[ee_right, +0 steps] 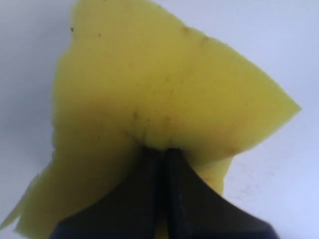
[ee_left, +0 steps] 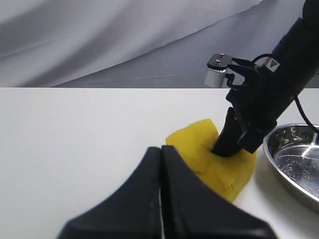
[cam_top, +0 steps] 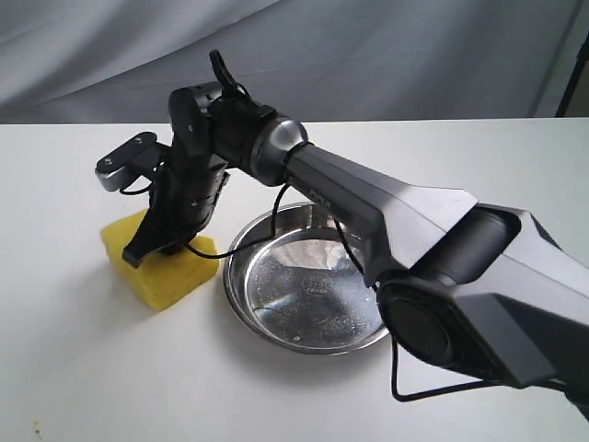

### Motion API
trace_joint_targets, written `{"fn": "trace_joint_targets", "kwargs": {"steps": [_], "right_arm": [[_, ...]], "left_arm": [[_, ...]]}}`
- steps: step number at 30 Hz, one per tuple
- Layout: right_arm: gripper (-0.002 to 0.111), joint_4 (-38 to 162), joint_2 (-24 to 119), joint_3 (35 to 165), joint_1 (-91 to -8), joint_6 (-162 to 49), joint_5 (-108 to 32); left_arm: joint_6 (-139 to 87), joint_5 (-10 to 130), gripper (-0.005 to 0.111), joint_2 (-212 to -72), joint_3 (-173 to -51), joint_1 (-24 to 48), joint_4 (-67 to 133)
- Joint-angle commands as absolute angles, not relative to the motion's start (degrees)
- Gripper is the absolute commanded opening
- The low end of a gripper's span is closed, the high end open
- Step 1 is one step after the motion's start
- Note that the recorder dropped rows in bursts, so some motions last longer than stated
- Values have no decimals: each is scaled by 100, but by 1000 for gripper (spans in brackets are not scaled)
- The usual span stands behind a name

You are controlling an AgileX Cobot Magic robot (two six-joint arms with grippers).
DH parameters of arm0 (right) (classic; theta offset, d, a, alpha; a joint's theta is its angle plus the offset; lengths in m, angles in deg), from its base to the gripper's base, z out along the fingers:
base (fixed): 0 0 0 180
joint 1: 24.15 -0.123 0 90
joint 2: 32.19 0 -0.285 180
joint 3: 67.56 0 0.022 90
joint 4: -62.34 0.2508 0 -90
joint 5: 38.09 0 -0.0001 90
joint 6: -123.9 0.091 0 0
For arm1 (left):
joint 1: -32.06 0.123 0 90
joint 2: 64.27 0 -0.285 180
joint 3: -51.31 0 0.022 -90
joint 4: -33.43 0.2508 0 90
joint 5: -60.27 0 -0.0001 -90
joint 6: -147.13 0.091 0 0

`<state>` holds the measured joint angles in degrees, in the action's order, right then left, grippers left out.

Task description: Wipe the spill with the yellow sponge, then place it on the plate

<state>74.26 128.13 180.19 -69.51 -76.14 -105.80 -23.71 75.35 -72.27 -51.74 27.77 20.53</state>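
Low in the foreground of the left wrist view, the left gripper [ee_left: 161, 149] sat with its jaws pressed together. Beyond it, the right gripper [ee_left: 225, 149] pinched the yellow sponge [ee_left: 219, 167] on the white table [ee_left: 75, 149], just left of the plate [ee_left: 299, 169].

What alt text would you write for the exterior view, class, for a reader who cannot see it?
A black robot arm reaches across a white table, its tool pinched shut on a yellow sponge that sits on the tabletop. A shiny round steel plate, empty, lies just right of the sponge in the picture.
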Motion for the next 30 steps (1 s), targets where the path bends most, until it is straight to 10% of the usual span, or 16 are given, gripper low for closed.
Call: {"fn": "trace_joint_targets", "kwargs": {"steps": [1, 11, 30], "right_arm": [[0, 7923, 12907, 17966, -7371, -8021, -10805], [0, 5923, 12907, 17966, -9100, -8504, -10805], [0, 5376, 12907, 17966, -6950, -6670, -10686]], "left_arm": [[-2344, 7535, 0, -7206, -5147, 2730, 2068], [-2335, 7535, 0, -7206, -5147, 2730, 2068], [-2334, 7535, 0, -7206, -5147, 2730, 2068]]}}
